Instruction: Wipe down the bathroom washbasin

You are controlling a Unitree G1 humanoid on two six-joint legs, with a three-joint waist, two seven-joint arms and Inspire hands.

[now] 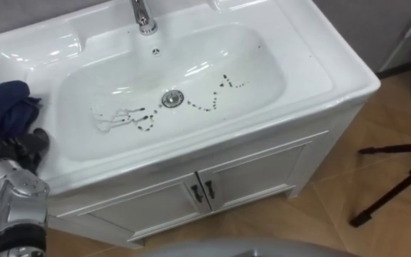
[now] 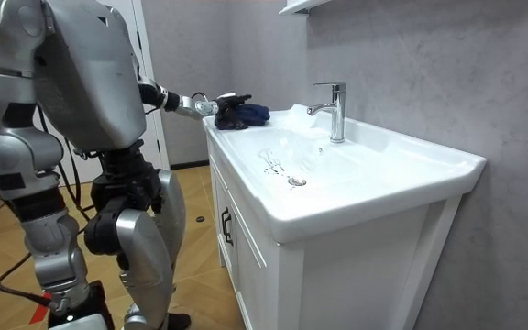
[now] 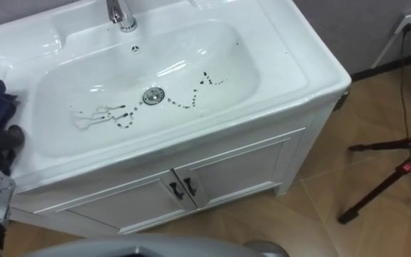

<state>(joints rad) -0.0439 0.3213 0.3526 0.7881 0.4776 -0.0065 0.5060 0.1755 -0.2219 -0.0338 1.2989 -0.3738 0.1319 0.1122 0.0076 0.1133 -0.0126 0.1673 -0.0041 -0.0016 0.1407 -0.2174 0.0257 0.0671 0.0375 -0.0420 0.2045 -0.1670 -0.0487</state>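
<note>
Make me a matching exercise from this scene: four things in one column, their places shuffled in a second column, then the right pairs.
Things
1. blue cloth
2. faucet
3. drain
4. tripod

Places
A. on the floor, to the right of the cabinet
B. at the bottom of the basin, among the dark marks
C. at the middle of the basin's back rim
D. on the basin's left ledge, by the left hand

Pairs: 1-D, 2-C, 3-B, 4-A
</note>
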